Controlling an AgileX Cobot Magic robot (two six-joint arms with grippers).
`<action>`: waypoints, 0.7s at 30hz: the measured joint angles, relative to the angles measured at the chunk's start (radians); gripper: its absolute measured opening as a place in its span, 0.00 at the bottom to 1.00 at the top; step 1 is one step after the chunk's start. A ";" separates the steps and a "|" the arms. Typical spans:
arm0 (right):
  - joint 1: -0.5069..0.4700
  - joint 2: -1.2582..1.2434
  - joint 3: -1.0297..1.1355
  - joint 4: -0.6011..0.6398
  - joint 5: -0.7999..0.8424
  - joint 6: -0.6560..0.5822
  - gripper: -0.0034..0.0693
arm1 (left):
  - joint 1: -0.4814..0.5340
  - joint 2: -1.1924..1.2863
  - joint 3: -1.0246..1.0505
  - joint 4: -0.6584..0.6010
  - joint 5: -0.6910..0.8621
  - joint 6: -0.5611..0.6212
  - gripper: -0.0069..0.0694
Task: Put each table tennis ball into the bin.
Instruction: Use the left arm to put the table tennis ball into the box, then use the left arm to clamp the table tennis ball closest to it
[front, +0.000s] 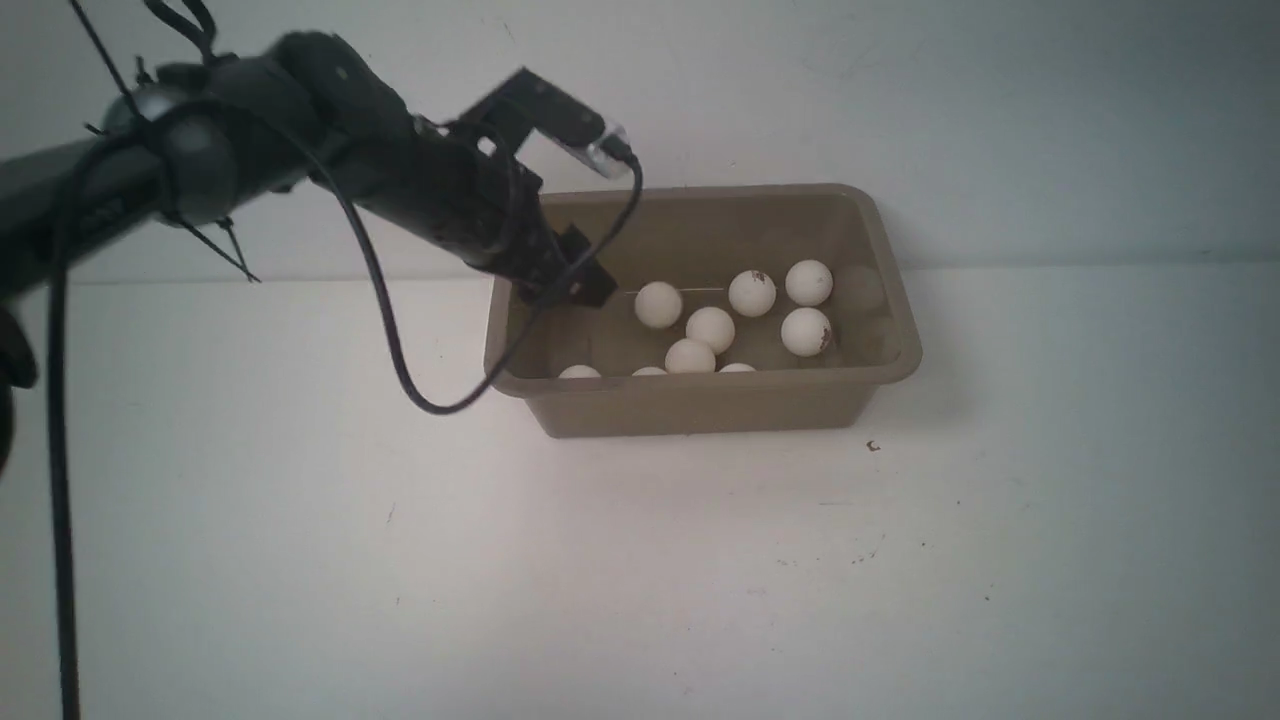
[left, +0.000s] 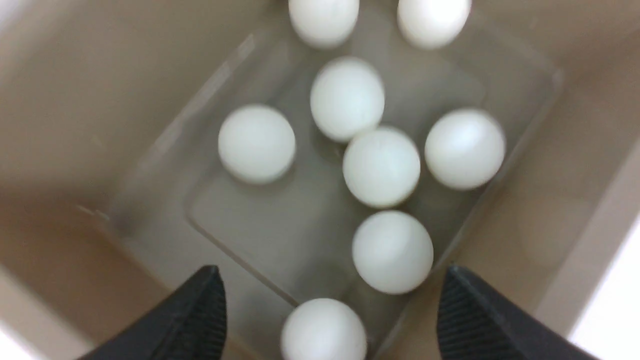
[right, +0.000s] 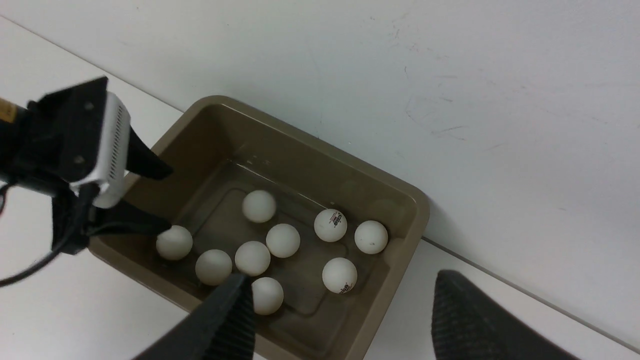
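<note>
My left gripper (left: 330, 310) hangs over the bin's (front: 700, 405) left end, jaws wide, nothing in them. All nine table tennis balls (right: 283, 240) I can see sit inside. Looks like the drop step; next I'd lift clear. Right gripper (right: 340, 320) spread, empty. Ball logos too small to read.

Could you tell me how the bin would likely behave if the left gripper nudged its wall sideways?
The bin would probably slide rather than tip: it sits low and wide on the smooth white table. It looks like thin plastic, so likely light, and its wall may flex. The table tennis balls lie loose inside and would probably roll about. The open left gripper hangs just inside the bin's left end.
</note>
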 joint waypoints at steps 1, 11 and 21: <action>0.000 0.000 0.000 0.000 0.000 0.000 0.65 | 0.017 -0.023 -0.004 -0.004 0.007 0.018 0.72; 0.000 0.000 0.000 -0.001 0.000 -0.023 0.65 | 0.331 -0.006 0.011 -0.342 0.214 0.621 0.65; 0.000 0.000 0.000 0.000 0.000 -0.025 0.65 | 0.388 0.197 0.014 -0.536 0.273 1.008 0.65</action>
